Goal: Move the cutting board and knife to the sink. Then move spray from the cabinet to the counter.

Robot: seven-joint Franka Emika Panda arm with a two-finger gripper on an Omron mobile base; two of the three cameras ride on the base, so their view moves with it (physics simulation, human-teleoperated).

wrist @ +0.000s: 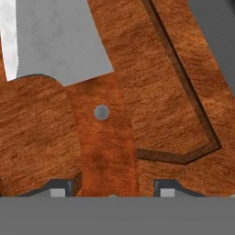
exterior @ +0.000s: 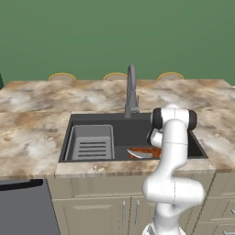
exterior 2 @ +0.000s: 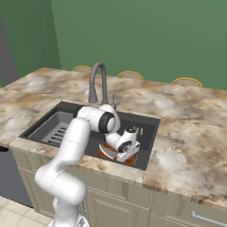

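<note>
Jaws (wrist: 110, 193) stand released astride the knife (wrist: 98, 114) handle on the cutting board (wrist: 156, 82); base views add the sink (exterior: 110, 133).

knife (wrist: 89, 92) lying flat on cutting board (wrist: 151, 82), silver blade toward 12 o'clock, reddish-brown riveted handle running to 6 o'clock between the two fingertips (wrist: 57, 190), gap either side, board groove cornering at 4 o'clock, sink (wrist: 219, 27) floor at 1 o'clock
</note>
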